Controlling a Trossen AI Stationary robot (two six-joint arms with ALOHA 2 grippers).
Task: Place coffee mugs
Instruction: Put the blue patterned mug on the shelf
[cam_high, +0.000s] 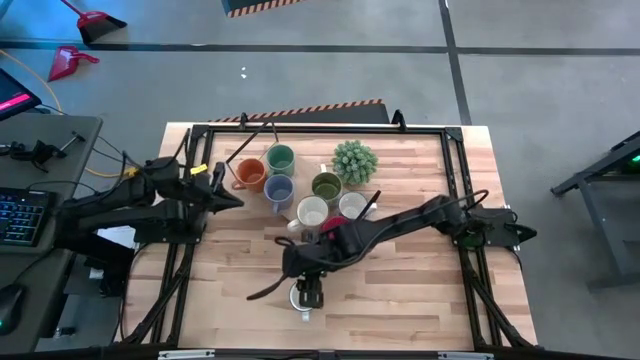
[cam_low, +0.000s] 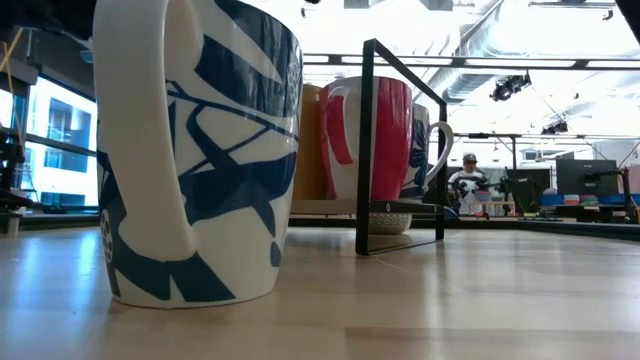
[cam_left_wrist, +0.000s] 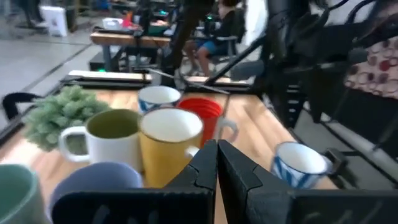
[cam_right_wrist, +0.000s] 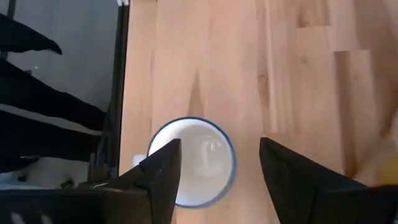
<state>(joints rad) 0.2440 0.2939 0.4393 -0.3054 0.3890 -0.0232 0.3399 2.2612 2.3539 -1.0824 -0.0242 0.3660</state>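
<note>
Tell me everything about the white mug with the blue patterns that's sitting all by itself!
The white ceramic mug with dark blue leaf-like patterns stands upright on the light wooden table, near its front edge, apart from the cluster of other mugs. It has a thick white handle, a blue-trimmed rim, and a glossy white inside that looks empty from above. The right gripper hovers above it, fingers open, not touching. Only the table touches it.
</note>
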